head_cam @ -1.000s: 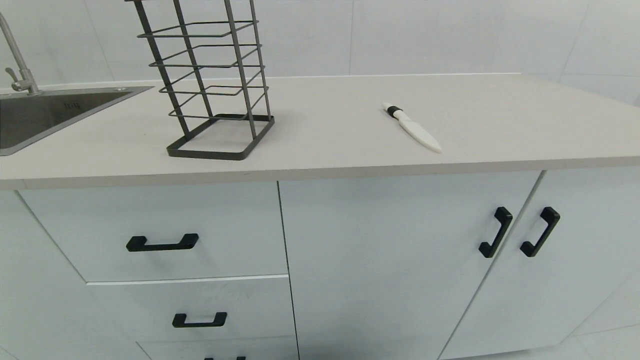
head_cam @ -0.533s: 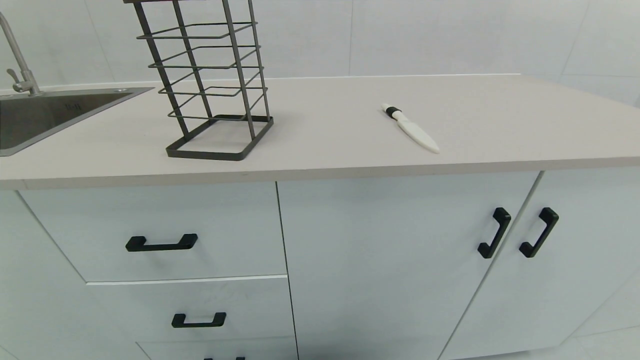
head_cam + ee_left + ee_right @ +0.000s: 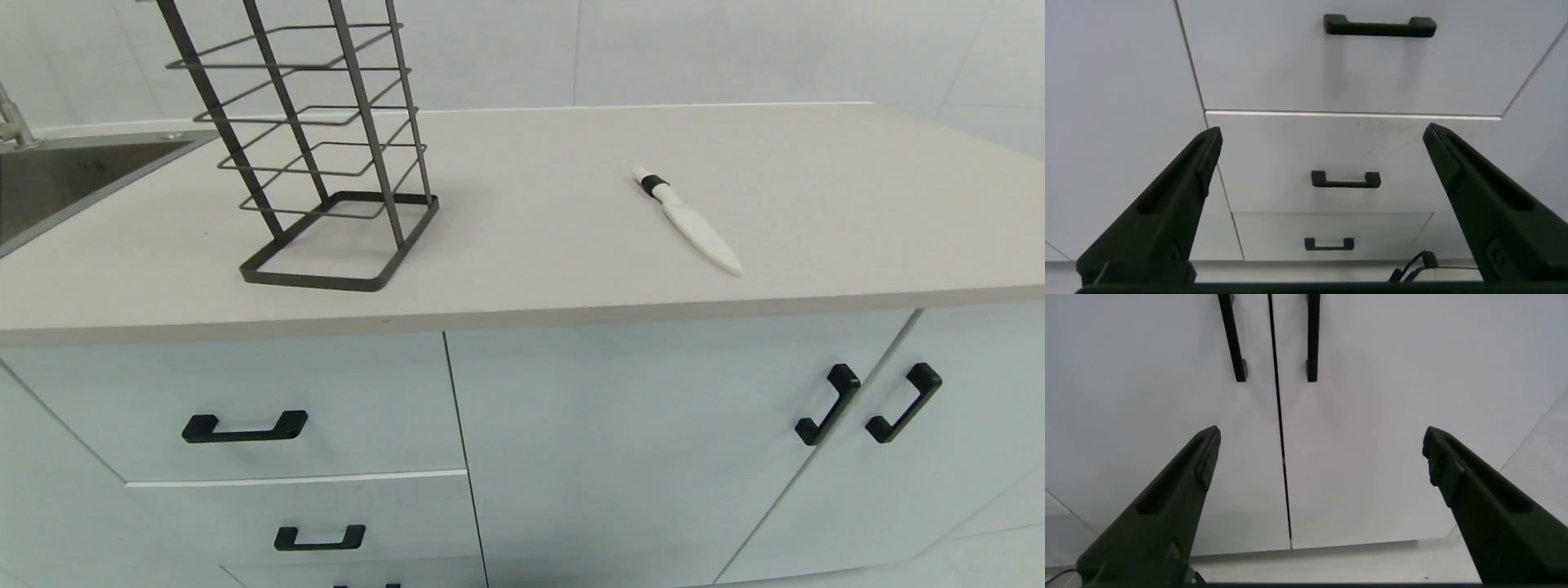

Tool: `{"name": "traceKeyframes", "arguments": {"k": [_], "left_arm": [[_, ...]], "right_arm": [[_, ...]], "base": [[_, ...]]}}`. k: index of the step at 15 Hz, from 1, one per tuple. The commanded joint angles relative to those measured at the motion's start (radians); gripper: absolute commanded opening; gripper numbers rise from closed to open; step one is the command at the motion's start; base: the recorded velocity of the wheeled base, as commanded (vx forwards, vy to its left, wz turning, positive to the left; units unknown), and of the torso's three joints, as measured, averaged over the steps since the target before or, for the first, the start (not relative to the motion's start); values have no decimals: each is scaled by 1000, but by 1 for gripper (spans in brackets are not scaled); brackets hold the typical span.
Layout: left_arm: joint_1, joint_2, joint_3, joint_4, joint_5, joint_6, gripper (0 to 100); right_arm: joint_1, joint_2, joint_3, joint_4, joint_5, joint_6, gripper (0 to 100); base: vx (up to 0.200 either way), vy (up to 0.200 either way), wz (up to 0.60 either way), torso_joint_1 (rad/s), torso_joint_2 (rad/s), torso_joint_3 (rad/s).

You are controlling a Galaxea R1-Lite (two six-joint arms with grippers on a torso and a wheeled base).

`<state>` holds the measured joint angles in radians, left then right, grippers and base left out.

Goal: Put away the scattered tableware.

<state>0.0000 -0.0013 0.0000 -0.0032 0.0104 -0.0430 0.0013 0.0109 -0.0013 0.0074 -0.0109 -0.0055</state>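
Step in hand: judged to be the approach. No tableware is held yet, and both arms are held above worktop height in front of the cabinet fronts.
Task's thing: a white knife point(image 3: 686, 220) with a black band near its far end lies flat on the worktop point(image 3: 531, 245). It sits right of centre and runs diagonally, its tapered end pointing toward the front edge.
Destination: probably the wire rack point(image 3: 310, 282), which stands upright on the worktop well to the left of the knife, between it and the sink point(image 3: 49, 184).
Left claw point(image 3: 1321, 135): fingers spread apart with nothing between them, facing the drawers point(image 3: 1355, 73).
Right claw point(image 3: 1321, 437): fingers spread apart and empty, facing the paired cabinet doors point(image 3: 1388, 416).
Arm choice: the right arm looks the better pick, since the knife lies on the robot's right.
Clearance: the claw should stay clear of the worktop's front edge as it goes over the surface.
Grasp advice: turn the wrist so the fingers cross the knife's long axis, then come straight down near the banded end, which looks thicker.
Handling: the knife is thin, flat and probably slippery, so the fingertips must nearly touch the worktop before they close.
Risk: a sideways nudge could slide the tapered end toward the front edge, which is near.
Placement: the rack's openings are narrow, so the knife should go in slowly and aligned.
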Motion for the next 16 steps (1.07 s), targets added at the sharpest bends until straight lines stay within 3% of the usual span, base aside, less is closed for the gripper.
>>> {"name": "traceKeyframes", "arguments": {"k": [1, 10, 16], "left_arm": [[0, 1, 0, -1, 0, 0, 100], [0, 1, 0, -1, 0, 0, 100], [0, 1, 0, -1, 0, 0, 100]], "right_arm": [[0, 1, 0, -1, 0, -1, 100], [0, 1, 0, -1, 2, -1, 100], [0, 1, 1, -1, 0, -1, 100]], "base": [[0, 0, 0, 251, -647, -271], [0, 0, 0, 164, -529, -203], [0, 0, 0, 349, -494, -235]]}}
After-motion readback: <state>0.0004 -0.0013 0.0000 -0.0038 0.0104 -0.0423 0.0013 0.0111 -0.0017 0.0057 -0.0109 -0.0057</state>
